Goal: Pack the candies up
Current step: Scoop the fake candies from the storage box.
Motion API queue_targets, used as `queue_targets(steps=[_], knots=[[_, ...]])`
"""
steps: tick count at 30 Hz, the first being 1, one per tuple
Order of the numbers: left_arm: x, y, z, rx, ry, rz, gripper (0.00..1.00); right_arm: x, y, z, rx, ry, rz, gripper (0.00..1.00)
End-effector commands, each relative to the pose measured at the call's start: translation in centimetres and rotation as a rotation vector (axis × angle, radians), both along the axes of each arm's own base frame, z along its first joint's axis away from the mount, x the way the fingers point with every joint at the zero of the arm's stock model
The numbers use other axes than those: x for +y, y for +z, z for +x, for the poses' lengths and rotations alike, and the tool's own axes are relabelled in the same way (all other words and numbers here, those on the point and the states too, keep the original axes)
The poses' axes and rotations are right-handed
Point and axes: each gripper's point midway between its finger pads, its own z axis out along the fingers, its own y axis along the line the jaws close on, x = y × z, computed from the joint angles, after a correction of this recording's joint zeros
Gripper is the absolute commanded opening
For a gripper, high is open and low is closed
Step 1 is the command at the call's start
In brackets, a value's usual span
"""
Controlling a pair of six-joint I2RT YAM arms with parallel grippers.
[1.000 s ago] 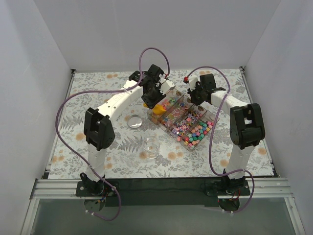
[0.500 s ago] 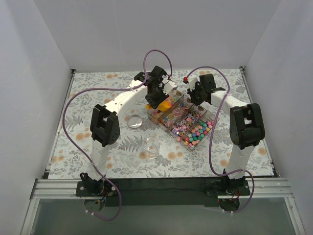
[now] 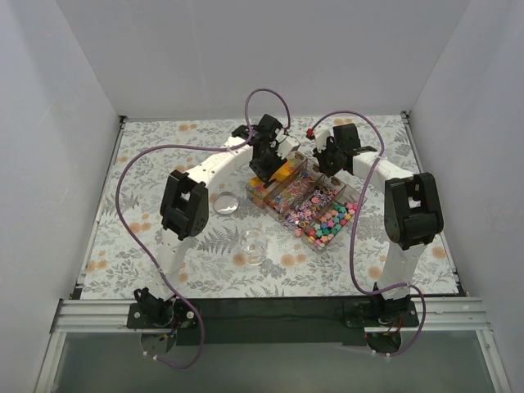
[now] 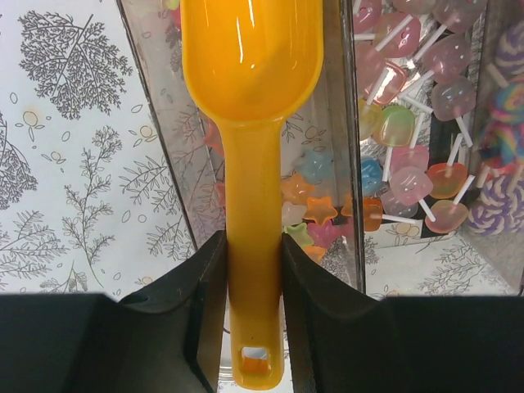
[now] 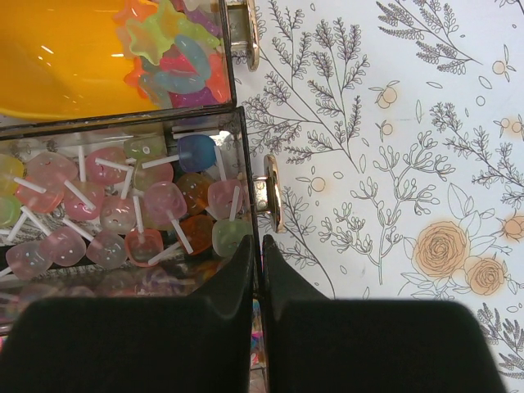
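Candy packing, scooping step. On the flowered tablecloth (image 3: 147,164) a clear box (image 5: 123,117) with several compartments lies at an angle right of centre, and both my arms reach out over its far end. An open jar (image 3: 253,244) stands near and to the left of the box, well apart from it, with its round lid (image 3: 225,204) lying flat a little farther back. My left gripper (image 4: 254,254) pinches the handle of an orange scoop (image 4: 250,123) between its two fingers, and the bowl points down into the far-left compartment. My right gripper (image 5: 259,262) has its fingers pressed together right at the box's side wall. I cannot tell whether the thin wall is nipped between them or only touched. The candies (image 4: 321,211) I am after are the small star-shaped ones in pink, orange, blue and green, heaped in the compartment under and beside the scoop. The next compartment holds lollipops (image 4: 446,178). The part of the bowl that shows carries some, but the load is not yet lifted out. The bowl is already down in the heap. I would next tip it level, lift it clear of the walls and carry it near and left to the jar without spilling.
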Motion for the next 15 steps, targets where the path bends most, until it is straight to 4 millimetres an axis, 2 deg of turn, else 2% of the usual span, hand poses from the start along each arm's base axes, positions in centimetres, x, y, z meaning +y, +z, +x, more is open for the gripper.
queue_targets(steps=[1, 4, 6, 7, 9, 11, 15], knots=[[-3.0, -0.3, -0.9, 0.013, -0.053, -0.102, 0.0, 3.5, 0.9, 0.7, -0.04, 0.039, 0.09, 0.01], [-2.9, -1.3, -1.4, 0.021, -0.039, -0.118, 0.0, 3.2, 0.7, 0.6, -0.048, 0.027, 0.083, 0.01], [-2.5, -3.1, -2.2, 0.043, -0.022, -0.114, 0.0, 3.1, 0.4, 0.6, -0.051, 0.018, 0.079, 0.01], [-2.5, -3.0, -2.3, 0.039, -0.017, -0.124, 0.0, 2.9, 0.3, 0.6, -0.051, 0.011, 0.078, 0.01], [-2.0, -4.2, -2.9, 0.055, -0.007, -0.114, 0.0, 2.8, 0.2, 0.6, -0.057, 0.005, 0.077, 0.01], [-1.8, -4.4, -2.9, 0.043, 0.003, -0.117, 0.0, 2.7, 0.2, 0.6, -0.06, 0.001, 0.074, 0.01], [-1.7, -2.2, -2.4, -0.026, 0.01, -0.141, 0.0, 2.1, 0.7, 0.9, -0.083, -0.014, 0.06, 0.01]])
